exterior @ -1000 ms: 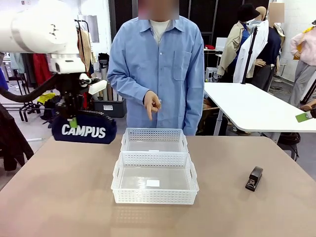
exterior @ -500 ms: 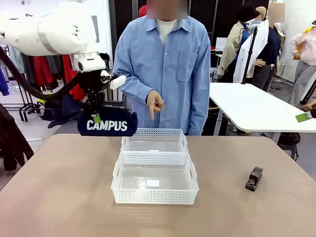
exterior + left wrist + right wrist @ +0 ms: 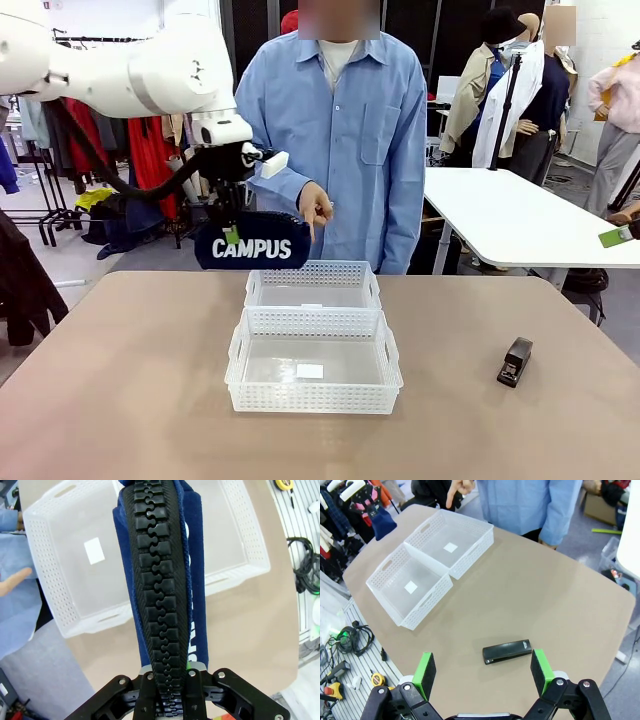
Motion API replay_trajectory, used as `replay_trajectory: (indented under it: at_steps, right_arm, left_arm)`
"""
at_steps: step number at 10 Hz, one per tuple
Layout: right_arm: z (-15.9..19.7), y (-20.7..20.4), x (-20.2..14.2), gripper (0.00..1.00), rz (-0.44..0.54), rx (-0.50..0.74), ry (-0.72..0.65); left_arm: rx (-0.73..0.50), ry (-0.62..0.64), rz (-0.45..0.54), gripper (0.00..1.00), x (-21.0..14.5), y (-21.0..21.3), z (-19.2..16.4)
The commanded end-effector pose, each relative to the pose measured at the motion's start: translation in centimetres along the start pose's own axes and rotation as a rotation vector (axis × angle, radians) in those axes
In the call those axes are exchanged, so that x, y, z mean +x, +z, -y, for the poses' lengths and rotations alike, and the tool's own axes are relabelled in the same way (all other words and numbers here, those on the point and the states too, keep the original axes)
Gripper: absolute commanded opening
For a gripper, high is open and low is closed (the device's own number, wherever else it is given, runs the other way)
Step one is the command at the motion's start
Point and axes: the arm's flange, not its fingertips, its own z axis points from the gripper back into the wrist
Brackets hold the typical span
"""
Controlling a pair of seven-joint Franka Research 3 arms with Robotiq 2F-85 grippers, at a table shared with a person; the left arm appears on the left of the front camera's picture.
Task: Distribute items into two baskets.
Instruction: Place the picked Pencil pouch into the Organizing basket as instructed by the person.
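Over far basket (image 3: 313, 270) left edge: pouch (image 3: 252, 248), carried rightward from table's left side, hangs clamped in left gripper (image 3: 231, 232). Drop likely next. Right gripper (image 3: 484, 671) gapes empty above stapler (image 3: 507, 651).

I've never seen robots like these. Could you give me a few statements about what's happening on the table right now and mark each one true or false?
1. The left gripper is shut on the navy pouch and holds it in the air. True.
2. The stapler lies in the near basket. False: it lies on the table, to the robot's right of the baskets.
3. The right gripper grips the stapler. False: its jaws stand open above the stapler, not touching it.
4. Neither the near basket nor the far basket holds an item. True.
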Motion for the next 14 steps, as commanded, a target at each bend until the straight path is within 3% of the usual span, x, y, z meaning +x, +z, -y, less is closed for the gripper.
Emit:
replay_trajectory:
  at_steps: [1, 8, 14]
  right_arm:
    - [0.2, 0.0, 0.1, 1.00, 0.032, 0.016, 0.019]
    - [0.2, 0.0, 0.1, 1.00, 0.032, 0.016, 0.019]
    - [0.2, 0.0, 0.1, 1.00, 0.032, 0.016, 0.019]
  left_arm:
    - [-0.023, 0.002, -0.033, 0.00, 1.2, 0.6, -1.6]
    - [-0.021, 0.071, -0.017, 0.00, 4.2, -2.9, -7.0]
    - [0.097, 0.162, -0.021, 0.00, 4.2, -6.8, -10.7]
